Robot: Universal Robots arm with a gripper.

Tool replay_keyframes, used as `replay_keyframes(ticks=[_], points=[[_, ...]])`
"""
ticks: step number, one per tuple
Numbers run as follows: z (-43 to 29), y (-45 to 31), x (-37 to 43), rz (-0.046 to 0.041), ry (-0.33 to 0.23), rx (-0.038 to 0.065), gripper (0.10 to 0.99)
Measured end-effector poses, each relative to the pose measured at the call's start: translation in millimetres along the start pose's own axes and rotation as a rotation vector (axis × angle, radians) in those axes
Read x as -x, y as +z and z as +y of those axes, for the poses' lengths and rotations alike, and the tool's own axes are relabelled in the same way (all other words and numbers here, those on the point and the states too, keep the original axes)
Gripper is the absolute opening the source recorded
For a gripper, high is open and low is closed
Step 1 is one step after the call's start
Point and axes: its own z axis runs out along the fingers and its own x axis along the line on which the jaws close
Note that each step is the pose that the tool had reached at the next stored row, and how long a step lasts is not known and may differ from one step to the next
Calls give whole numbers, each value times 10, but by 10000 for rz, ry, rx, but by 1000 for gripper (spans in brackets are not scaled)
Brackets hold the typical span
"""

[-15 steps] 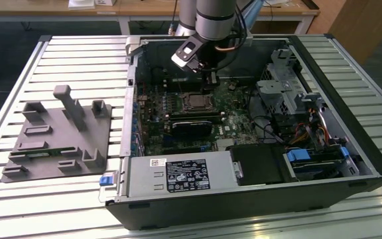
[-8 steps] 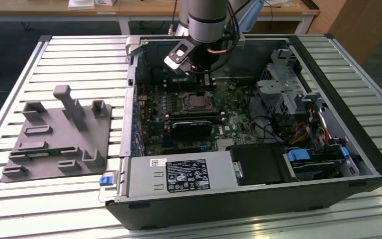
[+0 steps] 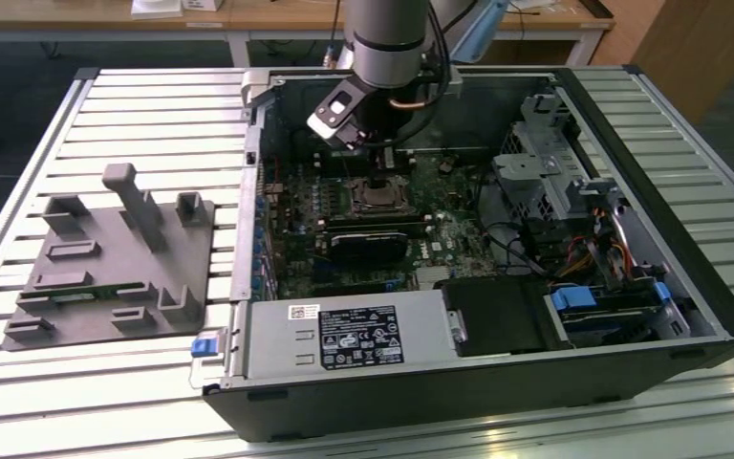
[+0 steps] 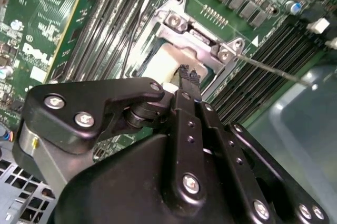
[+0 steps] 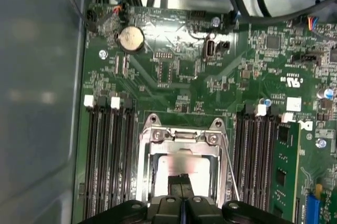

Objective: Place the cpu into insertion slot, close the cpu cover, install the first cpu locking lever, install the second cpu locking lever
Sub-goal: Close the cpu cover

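Well, the pincer (image 4: 188,76) hangs pinched shut, empty, tips straight above the cpu (image 5: 181,166), which lies flat in the insertion slot (image 3: 362,199) directly below, with the cpu cover (image 5: 145,166) framing it.

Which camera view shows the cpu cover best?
The first wrist view: the cpu cover is seen square-on, three sides of its frame visible. The second wrist view shows it slanted, partly behind the gripper. The exterior view shows it small, beneath the arm.
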Motion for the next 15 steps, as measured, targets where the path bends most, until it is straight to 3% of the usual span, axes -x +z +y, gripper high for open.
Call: replay_keyframes(ticks=[3,4,15], points=[[-44,7,-3,3,-1,2,106],[-100,27,-6,3,-1,2,106],[-142,120,-11,-13,-2,0,106]])
